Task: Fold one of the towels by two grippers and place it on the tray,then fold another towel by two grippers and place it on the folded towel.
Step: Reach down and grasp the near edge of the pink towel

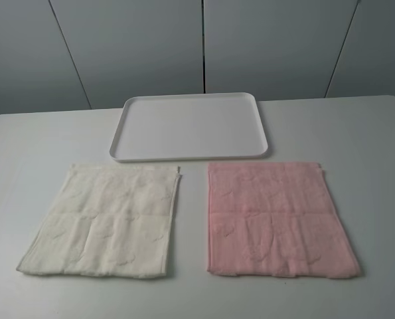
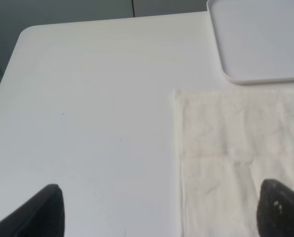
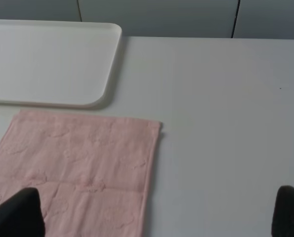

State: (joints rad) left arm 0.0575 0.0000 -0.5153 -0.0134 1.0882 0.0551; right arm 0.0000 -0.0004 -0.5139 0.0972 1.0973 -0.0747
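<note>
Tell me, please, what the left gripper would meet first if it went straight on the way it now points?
Probably the bare table, just beside the side edge of the cream-white towel. The open left gripper straddles that edge; depth is unclear, so it might catch the towel first.

2 towels (pink towel (image 1: 280, 219), cream towel (image 1: 104, 222)), 1 tray (image 1: 190, 158), 2 grippers (L gripper (image 2: 164, 210), R gripper (image 3: 154, 212))

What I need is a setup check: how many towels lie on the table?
2. The cream-white towel lies on the table's left, the pink towel on its right, both in front of the tray. None seems hidden.
</note>
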